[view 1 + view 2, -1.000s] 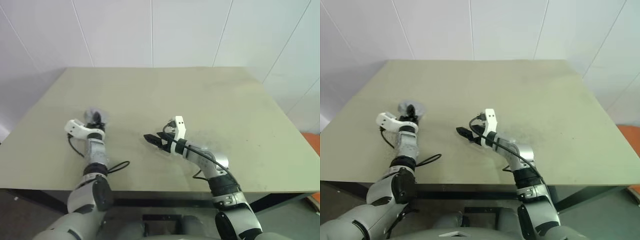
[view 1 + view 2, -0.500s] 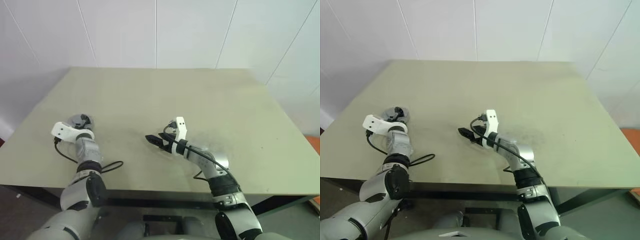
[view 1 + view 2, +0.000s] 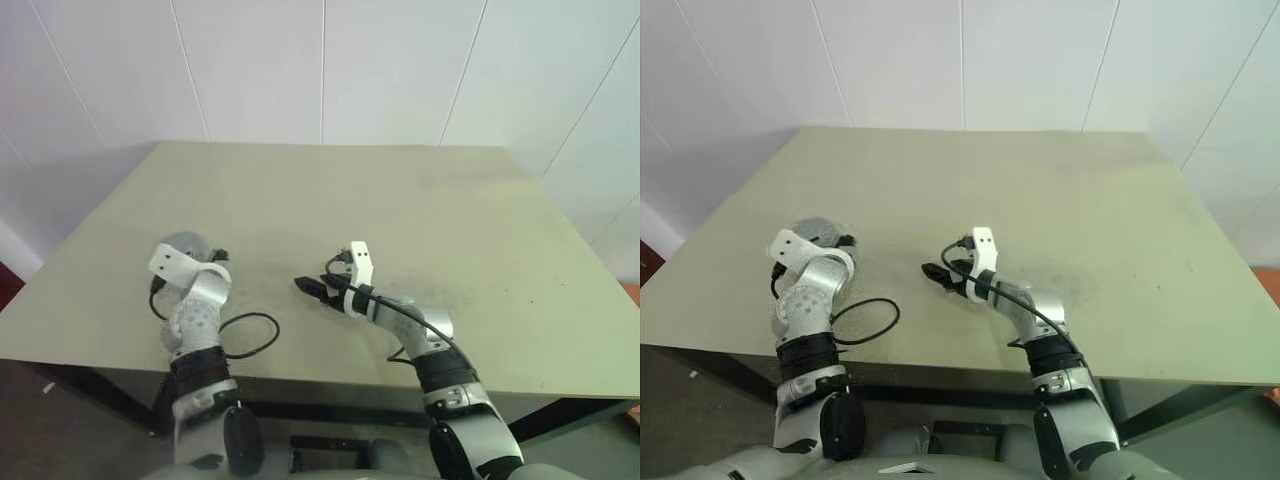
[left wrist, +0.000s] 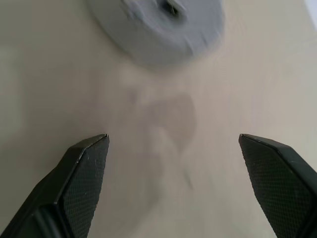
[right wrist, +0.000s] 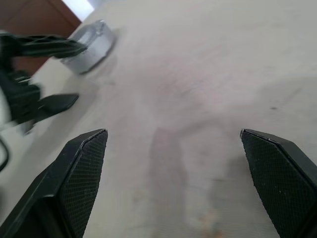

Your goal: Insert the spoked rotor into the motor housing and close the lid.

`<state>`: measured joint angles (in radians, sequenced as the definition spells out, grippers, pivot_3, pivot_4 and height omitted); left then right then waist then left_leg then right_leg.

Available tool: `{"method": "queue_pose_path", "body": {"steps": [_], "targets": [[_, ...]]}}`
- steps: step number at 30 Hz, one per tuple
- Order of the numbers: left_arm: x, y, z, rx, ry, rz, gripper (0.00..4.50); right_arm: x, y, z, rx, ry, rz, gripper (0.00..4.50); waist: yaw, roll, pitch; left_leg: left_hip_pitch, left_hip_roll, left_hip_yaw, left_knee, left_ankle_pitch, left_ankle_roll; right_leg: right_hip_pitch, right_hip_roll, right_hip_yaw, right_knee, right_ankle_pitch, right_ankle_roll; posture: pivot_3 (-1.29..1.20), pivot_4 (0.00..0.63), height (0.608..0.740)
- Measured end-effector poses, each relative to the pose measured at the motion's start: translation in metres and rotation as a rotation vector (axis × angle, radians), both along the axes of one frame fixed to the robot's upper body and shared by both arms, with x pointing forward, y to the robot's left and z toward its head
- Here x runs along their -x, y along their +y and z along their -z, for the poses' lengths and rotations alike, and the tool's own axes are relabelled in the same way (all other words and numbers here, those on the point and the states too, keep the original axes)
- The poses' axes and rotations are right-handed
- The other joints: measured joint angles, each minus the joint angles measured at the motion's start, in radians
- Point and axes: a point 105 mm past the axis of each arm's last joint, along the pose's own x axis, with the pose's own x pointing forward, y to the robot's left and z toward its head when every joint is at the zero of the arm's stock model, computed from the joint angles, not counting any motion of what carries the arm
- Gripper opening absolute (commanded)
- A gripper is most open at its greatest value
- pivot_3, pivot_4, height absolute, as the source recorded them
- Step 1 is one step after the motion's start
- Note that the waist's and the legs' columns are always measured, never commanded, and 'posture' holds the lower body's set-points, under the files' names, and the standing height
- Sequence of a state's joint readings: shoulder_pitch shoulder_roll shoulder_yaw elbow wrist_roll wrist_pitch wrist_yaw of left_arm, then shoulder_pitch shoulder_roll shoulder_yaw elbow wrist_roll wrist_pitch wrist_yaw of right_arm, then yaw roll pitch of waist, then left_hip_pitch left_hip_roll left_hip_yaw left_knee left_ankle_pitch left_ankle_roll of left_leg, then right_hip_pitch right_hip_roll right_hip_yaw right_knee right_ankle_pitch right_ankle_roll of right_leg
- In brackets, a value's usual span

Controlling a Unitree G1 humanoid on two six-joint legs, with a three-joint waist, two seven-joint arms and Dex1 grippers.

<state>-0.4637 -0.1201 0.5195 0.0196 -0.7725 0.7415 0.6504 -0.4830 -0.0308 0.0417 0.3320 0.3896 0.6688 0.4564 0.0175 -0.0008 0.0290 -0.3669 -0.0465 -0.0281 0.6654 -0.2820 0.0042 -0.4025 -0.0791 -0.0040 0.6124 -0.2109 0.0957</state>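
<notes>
Both arms are low over the table (image 3: 450, 200). The right gripper (image 3: 308, 288) is hanging spread and empty near the middle. The left gripper (image 4: 173, 188) is gaping wide, and just beyond it a silvery round piece (image 4: 156, 22) is lying, too blurred to name.

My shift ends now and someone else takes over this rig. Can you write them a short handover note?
Left hand: open, empty, pointing at the grey round piece just ahead, not gripping it.
Right hand: open, empty, over bare table near the front middle.
The grey round piece lies flat on the table's left side. I cannot tell whether it is the lid closed on the housing.
Left to do: inspect that piece and confirm the assembly is closed.
</notes>
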Motion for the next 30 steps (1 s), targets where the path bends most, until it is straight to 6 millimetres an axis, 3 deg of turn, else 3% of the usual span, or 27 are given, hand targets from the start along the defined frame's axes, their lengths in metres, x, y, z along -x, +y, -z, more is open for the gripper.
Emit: {"method": "queue_pose_path", "body": {"steps": [2, 4, 6, 8, 9, 11, 12, 16, 20, 24, 30], "targets": [[-0.005, -0.027, -0.005, -0.031, -0.101, 0.244, 4.50, -0.007, -0.011, -0.004, 0.025, -0.047, 0.047, 4.10, -0.007, -0.001, 0.001, -0.001, -0.001, 0.000, 0.000, 0.002, 0.001, -0.001, 0.002, 0.000, 0.000, -0.002, -0.004, 0.00, 0.000, 0.740], [-0.012, -0.041, -0.018, -0.133, -0.217, 0.416, 4.10, -0.014, -0.025, -0.007, 0.066, -0.098, 0.103, 3.51, -0.018, 0.000, 0.002, -0.001, -0.001, 0.000, 0.000, 0.003, 0.001, -0.002, 0.005, 0.002, 0.000, -0.003, -0.006, 0.00, 0.000, 0.740], [-0.021, -0.038, -0.034, -0.345, -0.388, 0.548, 3.65, -0.022, -0.042, -0.014, 0.098, -0.166, 0.165, 2.93, -0.035, 0.001, 0.003, 0.000, 0.000, 0.000, -0.001, 0.003, 0.001, -0.003, 0.007, 0.003, 0.000, -0.005, -0.009, 0.00, 0.000, 0.740], [-0.025, -0.035, -0.037, -0.455, -0.478, 0.620, 2.98, -0.028, -0.064, -0.019, 0.136, -0.210, 0.224, 2.21, -0.039, 0.002, 0.003, 0.002, 0.003, 0.000, -0.004, 0.003, 0.001, -0.003, 0.008, 0.004, 0.000, -0.006, -0.011, 0.00, 0.000, 0.740], [-0.026, -0.032, -0.033, -0.493, -0.497, 0.643, 2.94, -0.030, -0.073, -0.021, 0.153, -0.231, 0.254, 1.91, -0.038, 0.002, 0.003, 0.002, 0.005, 0.000, -0.004, 0.003, 0.001, -0.003, 0.009, 0.004, 0.000, -0.006, -0.012, 0.00, 0.000, 0.740], [-0.027, -0.025, -0.021, -0.537, -0.499, 0.679, 3.16, -0.034, -0.088, -0.026, 0.181, -0.264, 0.296, 1.88, -0.036, 0.002, 0.004, 0.001, 0.008, 0.000, -0.004, 0.003, 0.001, -0.004, 0.012, 0.004, 0.000, -0.006, -0.013, 0.00, 0.000, 0.740], [-0.027, -0.023, -0.018, -0.539, -0.511, 0.693, 3.38, -0.034, -0.092, -0.027, 0.195, -0.278, 0.299, 1.88, -0.035, 0.001, 0.004, 0.001, 0.009, -0.001, -0.004, 0.003, 0.001, -0.004, 0.012, 0.004, 0.000, -0.006, -0.013, 0.00, 0.000, 0.740], [-0.032, -0.015, -0.022, -0.611, -0.588, 0.737, 4.50, -0.033, -0.100, -0.032, 0.248, -0.317, 0.252, 3.08, -0.031, 0.001, 0.004, 0.000, 0.009, -0.001, -0.004, 0.003, 0.001, -0.005, 0.013, 0.004, 0.000, -0.006, -0.014, 0.00, 0.000, 0.740], [-0.034, -0.012, -0.037, -0.716, -0.703, 0.808, 4.50, -0.030, -0.102, -0.043, 0.285, -0.377, 0.176, 4.47, -0.030, 0.001, 0.004, 0.000, 0.009, 0.000, -0.003, 0.003, 0.001, -0.005, 0.012, 0.004, -0.001, -0.006, -0.013, 0.00, 0.000, 0.740], [-0.027, -0.025, -0.043, -0.725, -0.818, 0.905, 4.50, -0.021, -0.094, -0.056, 0.330, -0.464, 0.052, 4.47, -0.028, 0.001, 0.004, -0.002, 0.009, -0.001, -0.003, 0.003, 0.001, -0.006, 0.012, 0.004, -0.001, -0.006, -0.013, 0.00, 0.000, 0.740], [-0.021, -0.041, -0.042, -0.694, -0.874, 1.003, 4.50, -0.013, -0.089, -0.048, 0.349, -0.456, -0.014, 4.47, -0.027, 0.001, 0.005, -0.002, 0.009, -0.001, -0.002, 0.003, 0.002, -0.006, 0.012, 0.004, 0.000, -0.006, -0.013, 0.00, 0.000, 0.740]]}}
